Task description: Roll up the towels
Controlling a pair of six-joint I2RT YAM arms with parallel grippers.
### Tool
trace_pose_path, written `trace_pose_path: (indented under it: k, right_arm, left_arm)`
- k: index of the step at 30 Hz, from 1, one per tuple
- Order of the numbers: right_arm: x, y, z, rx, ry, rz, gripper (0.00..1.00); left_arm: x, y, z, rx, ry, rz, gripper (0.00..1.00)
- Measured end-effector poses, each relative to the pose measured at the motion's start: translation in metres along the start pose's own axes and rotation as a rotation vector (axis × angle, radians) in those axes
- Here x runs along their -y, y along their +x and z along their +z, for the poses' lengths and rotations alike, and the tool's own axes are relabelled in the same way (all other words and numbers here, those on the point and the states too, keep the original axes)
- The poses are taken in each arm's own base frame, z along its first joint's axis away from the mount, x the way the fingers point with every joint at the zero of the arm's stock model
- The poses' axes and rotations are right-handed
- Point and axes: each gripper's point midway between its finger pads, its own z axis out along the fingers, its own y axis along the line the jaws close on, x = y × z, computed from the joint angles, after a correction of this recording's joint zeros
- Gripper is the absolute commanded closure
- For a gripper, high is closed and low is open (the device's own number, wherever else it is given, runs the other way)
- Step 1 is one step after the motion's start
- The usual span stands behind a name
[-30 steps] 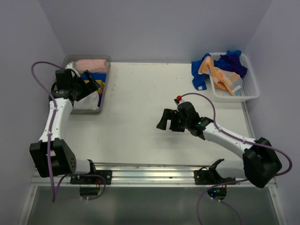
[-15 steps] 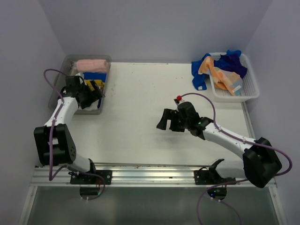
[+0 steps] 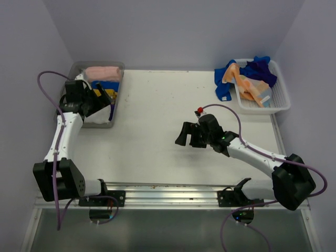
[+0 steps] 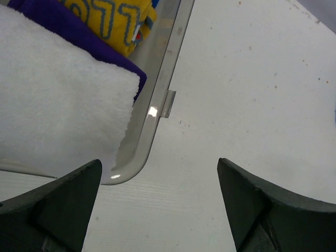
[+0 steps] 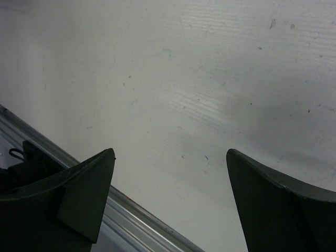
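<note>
A clear grey bin at the back left holds rolled towels: a pink one, a blue and yellow one and a white one. My left gripper is open and empty above the bin's right side. In the left wrist view the white roll, the yellow and purple towel and the bin rim show. My right gripper is open and empty over the bare table middle. A white basket at the back right holds unrolled blue and orange towels.
The metal rail runs along the table's near edge; it also shows in the right wrist view. Purple walls close in the back and sides. A small red-tipped fitting sits on the right arm's cable.
My left arm swung over the bin, dipping toward the front half a second ago, then back up and left. The white roll now shows in the bin. The right arm has not moved.
</note>
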Motion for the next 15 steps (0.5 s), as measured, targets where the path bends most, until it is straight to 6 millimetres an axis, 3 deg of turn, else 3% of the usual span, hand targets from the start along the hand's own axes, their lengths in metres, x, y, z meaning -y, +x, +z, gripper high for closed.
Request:
trace_pose_path:
  k: [7,15]
  right_arm:
    - [-0.001,0.0,0.0,-0.001,-0.001,-0.002,0.09]
    - [-0.001,0.002,0.001,-0.005,-0.002,-0.004,0.09]
  left_arm:
    - [-0.023,0.035,0.011,-0.153,-0.09,-0.01,0.06]
    - [-0.027,0.043,0.019,-0.19,-0.099,-0.019,0.06]
